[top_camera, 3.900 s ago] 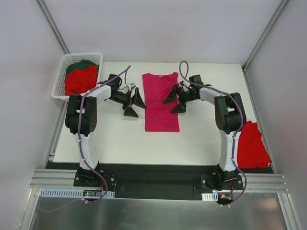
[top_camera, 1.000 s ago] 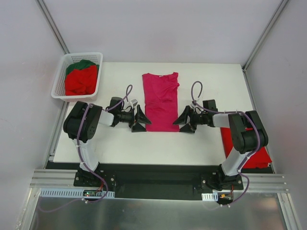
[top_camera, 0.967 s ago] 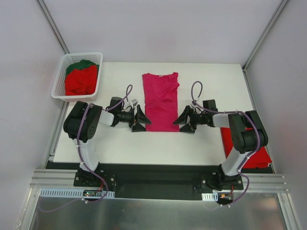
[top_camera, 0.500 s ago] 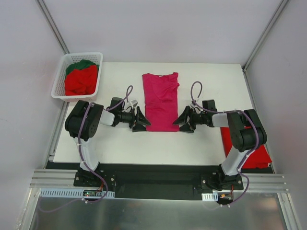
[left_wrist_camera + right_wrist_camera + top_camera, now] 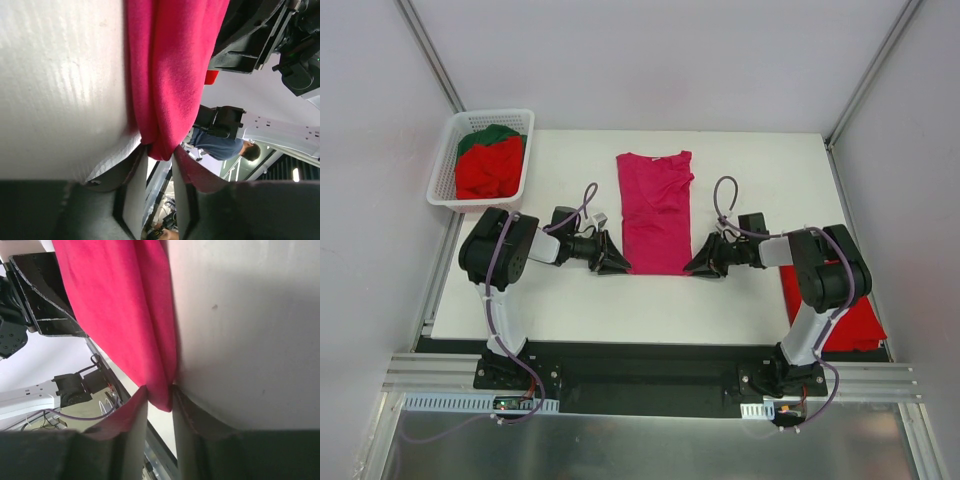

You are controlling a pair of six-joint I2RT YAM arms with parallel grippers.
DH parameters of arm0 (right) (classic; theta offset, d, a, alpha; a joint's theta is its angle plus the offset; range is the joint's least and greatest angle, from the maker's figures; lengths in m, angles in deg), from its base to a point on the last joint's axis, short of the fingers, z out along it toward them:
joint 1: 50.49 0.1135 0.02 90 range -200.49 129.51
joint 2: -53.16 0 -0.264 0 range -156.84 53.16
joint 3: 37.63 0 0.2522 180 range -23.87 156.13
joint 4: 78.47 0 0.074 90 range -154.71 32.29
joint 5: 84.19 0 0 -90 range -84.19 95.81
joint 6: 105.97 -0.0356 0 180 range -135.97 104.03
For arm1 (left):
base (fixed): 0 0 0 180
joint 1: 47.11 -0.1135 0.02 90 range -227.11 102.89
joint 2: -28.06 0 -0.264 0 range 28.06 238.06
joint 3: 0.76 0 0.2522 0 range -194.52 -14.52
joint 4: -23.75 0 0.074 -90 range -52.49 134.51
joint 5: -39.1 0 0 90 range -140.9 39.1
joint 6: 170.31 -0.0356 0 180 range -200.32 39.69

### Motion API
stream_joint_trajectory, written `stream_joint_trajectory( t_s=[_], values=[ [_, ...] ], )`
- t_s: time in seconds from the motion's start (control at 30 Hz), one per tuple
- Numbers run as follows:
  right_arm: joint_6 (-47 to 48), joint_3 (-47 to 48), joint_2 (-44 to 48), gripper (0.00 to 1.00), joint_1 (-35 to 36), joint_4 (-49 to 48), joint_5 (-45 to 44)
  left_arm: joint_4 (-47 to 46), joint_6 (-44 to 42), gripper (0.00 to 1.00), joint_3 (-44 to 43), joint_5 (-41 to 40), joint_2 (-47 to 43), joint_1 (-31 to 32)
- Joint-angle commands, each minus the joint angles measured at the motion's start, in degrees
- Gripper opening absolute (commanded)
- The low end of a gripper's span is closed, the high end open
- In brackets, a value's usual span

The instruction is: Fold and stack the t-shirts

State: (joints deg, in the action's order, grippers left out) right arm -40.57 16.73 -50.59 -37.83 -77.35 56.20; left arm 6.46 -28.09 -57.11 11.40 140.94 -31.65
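Basket (image 5: 442, 170) of white plastic lattice sits at about ten o'clock on the white counter (image 5: 760, 170), holding a crumpled red heap (image 5: 488, 168) with a dark green t-shirt (image 5: 490, 135) bunched at its twelve o'clock side; whether the heap is one shirt or more cannot be told. Next comes the left gripper (image 5: 617, 264) (image 5: 160, 152), low on the counter at the seven o'clock corner of the magenta t-shirt (image 5: 656, 205) (image 5: 170, 75) (image 5: 120, 315), its jaws drawn narrow and pinching the hem. That shirt lies flat mid-counter as a long narrow strip, sides folded in, neckline towards twelve o'clock and hem towards six, the cloth smooth but gathered into a small fold where each gripper bites. The right gripper (image 5: 695, 266) (image 5: 159, 395) mirrors the other at the five o'clock corner, jaws likewise narrow and clamped on the hem. At about four o'clock a red t-shirt (image 5: 855, 320) lies at the counter's edge, partly hidden behind the right arm (image 5: 820, 270). Counted: one magenta shirt, one green, one red heap, one loose red shirt, one basket, two grippers.
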Motion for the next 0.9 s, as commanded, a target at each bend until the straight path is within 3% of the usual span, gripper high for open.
stream_joint_trajectory(
  t_s=[0.0, 0.07, 0.1, 0.13, 0.47, 0.87],
  values=[
    [1.5, -0.8, -0.7, 0.18, 0.7, 0.8, -1.3, -1.0, -0.2, 0.19, 0.2, 0.2, 0.2, 0.7],
    [1.5, -0.8, -0.7, 0.06, 0.9, 0.8, -1.2, -1.2, -0.2, 0.11, 0.3, 0.2, 0.2, 0.7],
    [1.5, -0.8, -0.7, 0.01, 0.8, 0.9, -1.2, -1.2, -0.2, 0.01, 0.3, 0.2, 0.1, 0.7],
    [1.4, -0.9, -0.6, 0.01, 0.8, 0.9, -1.2, -1.1, -0.3, 0.00, 0.4, 0.2, 0.1, 0.7],
    [3.2, -1.3, 2.6, 0.01, 0.8, 4.1, -1.3, 0.9, -2.0, 0.00, 1.6, 0.5, -2.4, 0.7],
    [4.6, -5.5, 11.6, 0.01, 2.5, 8.1, -2.0, 10.3, -6.9, 0.00, 7.2, -1.4, -13.3, 0.6]
  ],
)
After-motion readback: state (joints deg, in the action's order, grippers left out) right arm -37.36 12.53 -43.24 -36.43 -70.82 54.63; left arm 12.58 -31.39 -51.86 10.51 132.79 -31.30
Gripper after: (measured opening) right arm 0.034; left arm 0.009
